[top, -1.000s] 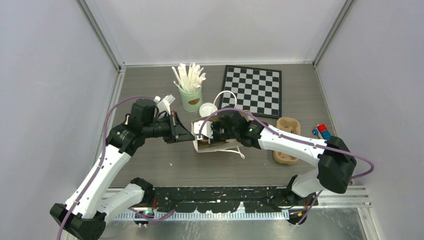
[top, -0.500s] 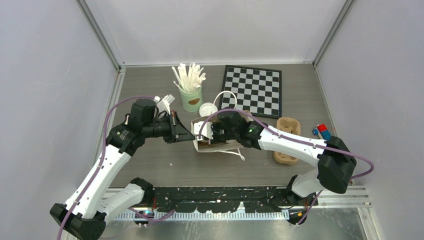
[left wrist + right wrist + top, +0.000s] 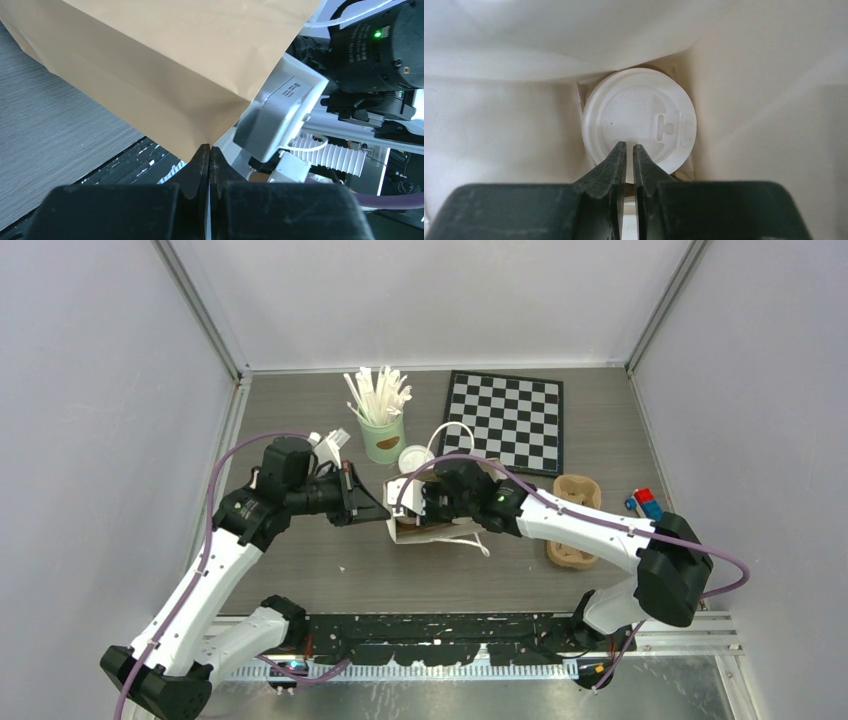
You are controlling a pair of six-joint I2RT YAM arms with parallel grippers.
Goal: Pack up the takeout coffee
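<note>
The corner of the paper bag is pinched between the pressed-together fingers of the left gripper. The right gripper is held inside the bag, fingers nearly closed at the near rim of a lidded cup at the bottom. Whether that rim is gripped cannot be told. A white lid shows beside the green can.

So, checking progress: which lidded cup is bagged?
The cup below the right pincer, ringed by the bag; the other cup is in the bag too.
</note>
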